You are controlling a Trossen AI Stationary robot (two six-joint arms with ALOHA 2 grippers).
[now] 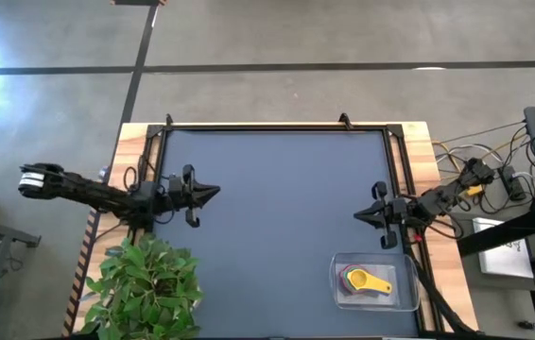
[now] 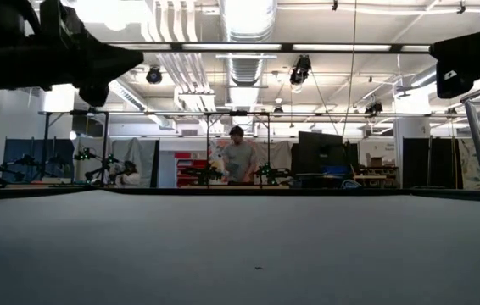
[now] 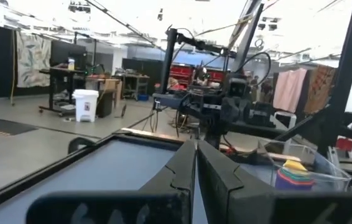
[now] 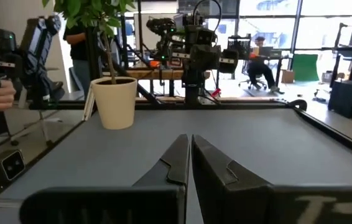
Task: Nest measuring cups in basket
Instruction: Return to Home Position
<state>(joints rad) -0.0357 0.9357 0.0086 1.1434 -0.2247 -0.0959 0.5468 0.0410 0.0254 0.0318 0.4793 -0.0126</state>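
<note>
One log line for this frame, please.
cups: nested in basket | left gripper: shut, empty, left side | right gripper: shut, empty, clear of basket

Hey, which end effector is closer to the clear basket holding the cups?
Right. The right end effector hangs close beside the basket, on the same side of the table; the left end effector is across the table, near the plant.

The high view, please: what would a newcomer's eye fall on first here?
The bright stack of nested plastic measuring cups, a yellow one on top, lies in the clear rectangular plastic basket beside the right arm. The left gripper and right gripper, both dark, shut and empty, face each other across the grey table mat. A leafy green potted plant stands beside the left arm.
</note>
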